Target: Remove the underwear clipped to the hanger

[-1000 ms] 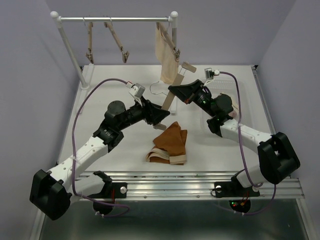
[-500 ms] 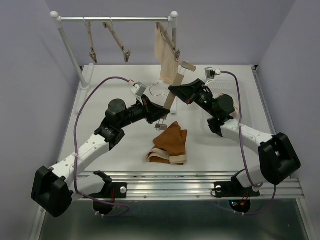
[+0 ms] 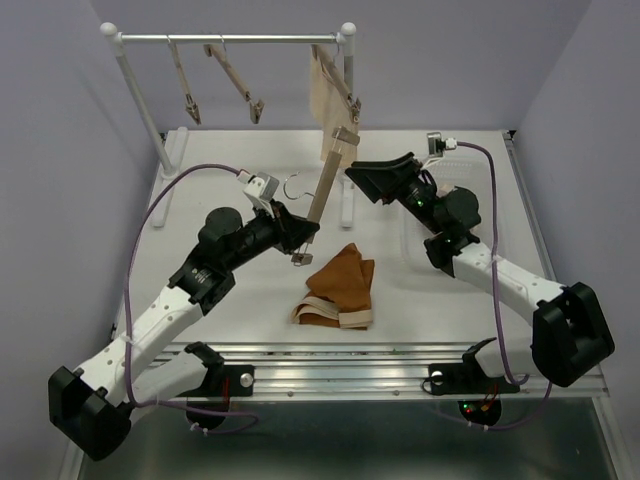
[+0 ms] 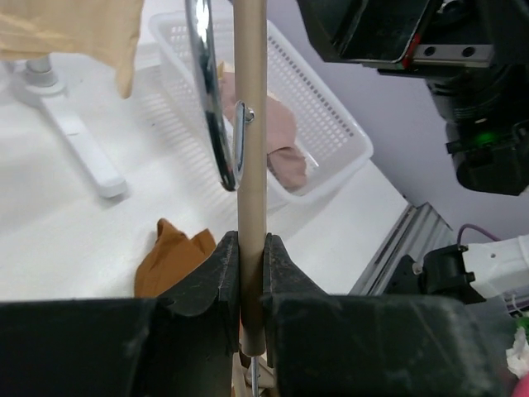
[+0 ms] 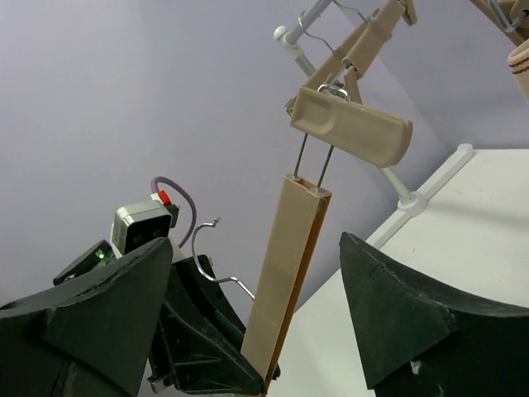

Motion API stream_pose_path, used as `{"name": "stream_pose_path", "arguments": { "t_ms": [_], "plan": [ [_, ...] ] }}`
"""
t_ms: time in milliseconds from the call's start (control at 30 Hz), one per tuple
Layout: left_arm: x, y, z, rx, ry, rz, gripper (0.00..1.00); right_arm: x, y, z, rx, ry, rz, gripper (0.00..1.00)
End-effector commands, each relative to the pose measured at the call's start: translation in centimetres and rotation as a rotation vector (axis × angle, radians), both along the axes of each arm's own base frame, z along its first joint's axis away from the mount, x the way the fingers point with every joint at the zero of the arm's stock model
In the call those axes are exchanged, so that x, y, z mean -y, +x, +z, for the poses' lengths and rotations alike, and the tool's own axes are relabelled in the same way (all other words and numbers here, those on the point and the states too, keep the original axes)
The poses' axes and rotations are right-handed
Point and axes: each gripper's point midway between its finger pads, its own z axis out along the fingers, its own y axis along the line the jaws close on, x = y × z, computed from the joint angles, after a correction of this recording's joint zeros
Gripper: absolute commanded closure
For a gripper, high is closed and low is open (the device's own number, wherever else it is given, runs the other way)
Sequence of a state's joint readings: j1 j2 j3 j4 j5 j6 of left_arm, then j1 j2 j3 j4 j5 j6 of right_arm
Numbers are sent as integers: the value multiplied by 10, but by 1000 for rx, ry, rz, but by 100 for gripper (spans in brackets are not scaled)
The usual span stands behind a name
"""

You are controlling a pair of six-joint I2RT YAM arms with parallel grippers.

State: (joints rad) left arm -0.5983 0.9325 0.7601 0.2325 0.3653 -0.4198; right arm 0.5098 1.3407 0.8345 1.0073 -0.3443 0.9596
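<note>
- Evidently only the cream underwear point(image 3: 328, 95) is left clipped. It hangs from its hanger on the rail point(image 3: 240, 38) above the table's far edge, near the middle of that edge.
- The rust-brown underwear point(image 3: 340, 280) lies crumpled near the middle of the near edge, with pale bands showing. The pinkish-beige underwear point(image 4: 277, 136) sits in the white basket point(image 4: 331, 116) by the right edge.
- The left gripper point(image 4: 250, 256) is clamped narrowly on the bar of a bare wooden hanger point(image 4: 250, 99), which it holds tilted over the table's middle.
- The right gripper point(image 5: 256, 277) stands wide and grips nothing. That hanger's bar and its upper clip point(image 5: 351, 124) are just ahead of its fingers.
- The cream piece looks light, soft and floppy, so it will likely sag and swing rather than resist. Its hanger may sway on the rail.
- The best hold is probably a pinch through the cloth close under a clip, where the fabric is kept taut. One arm would pull downward while the other steadies the hanger or presses the clip open.
</note>
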Motion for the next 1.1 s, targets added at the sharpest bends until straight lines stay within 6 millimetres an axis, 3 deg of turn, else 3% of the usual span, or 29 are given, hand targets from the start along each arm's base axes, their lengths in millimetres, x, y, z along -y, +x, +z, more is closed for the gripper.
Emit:
{"name": "stream_pose_path", "arguments": {
  "t_ms": [0,33,200,367,567,667,700,767,833,867,900,933,1067],
  "plan": [
    [-25,2,30,71,16,113,100,8,2,0,9,-28,-56,6],
    [-30,0,26,45,30,134,100,8,4,-2,-3,-29,-62,0],
    [-53,15,9,-63,88,306,100,16,10,-18,-58,-41,-119,0],
    [-59,42,-14,-128,157,420,100,23,12,-19,-59,-55,-169,0],
    [-57,68,-21,-187,179,506,100,37,14,-18,-75,-62,-248,0],
    [-56,81,-20,-208,181,551,100,44,16,-20,-83,-80,-292,0],
    [-56,87,-11,-199,168,573,100,47,17,-20,-89,-78,-312,0],
    [-52,96,-16,-218,196,585,100,50,18,-21,-92,-80,-328,0],
    [-49,105,-5,-208,197,604,100,55,19,-21,-98,-82,-354,0],
    [-46,111,-11,-220,212,610,100,56,19,-21,-101,-81,-361,0],
    [-44,116,0,-208,201,619,100,59,20,-22,-104,-84,-380,0],
    [-43,121,-6,-226,223,629,100,60,20,-21,-103,-86,-386,0],
    [-46,135,6,-229,229,706,100,69,21,-20,-105,-94,-436,0]
  ]
}}
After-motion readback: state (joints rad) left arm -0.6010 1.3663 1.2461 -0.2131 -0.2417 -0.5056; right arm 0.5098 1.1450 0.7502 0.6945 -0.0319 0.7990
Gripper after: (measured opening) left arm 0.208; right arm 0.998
